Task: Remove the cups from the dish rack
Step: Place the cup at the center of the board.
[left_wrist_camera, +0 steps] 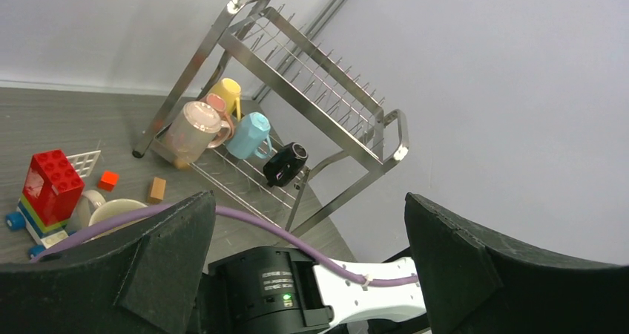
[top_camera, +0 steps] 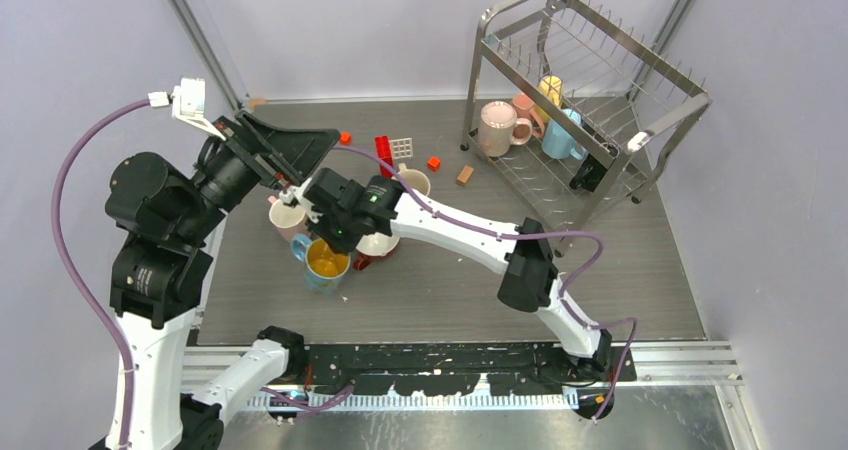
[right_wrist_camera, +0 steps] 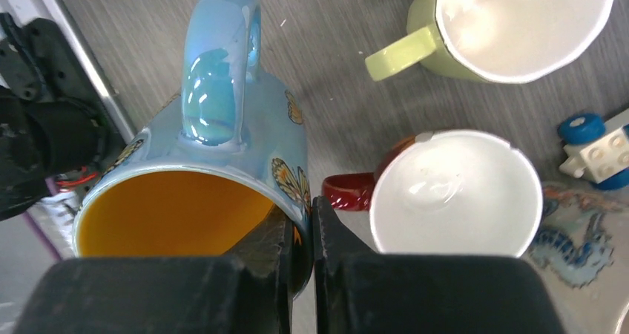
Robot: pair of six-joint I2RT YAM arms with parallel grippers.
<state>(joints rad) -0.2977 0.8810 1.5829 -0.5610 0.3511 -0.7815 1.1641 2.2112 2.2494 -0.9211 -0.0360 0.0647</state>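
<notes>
The right gripper is clamped on the rim of a blue mug at the left of the grey wood-grain table. The left gripper gapes wide and holds nothing. The dish rack stands far right by pale lilac walls.

In the top external view we looked down from above and behind the arm bases, far enough back to take in the whole table, with the dish rack at its far right corner. Our left wrist view sat raised near the far left corner and faced across toward that same rack, well away, framed by the left gripper. Our right wrist view pointed nearly straight down, very close over the blue mug and dark red mug near the table's left edge, past the right gripper; the top view shared both mugs.
</notes>
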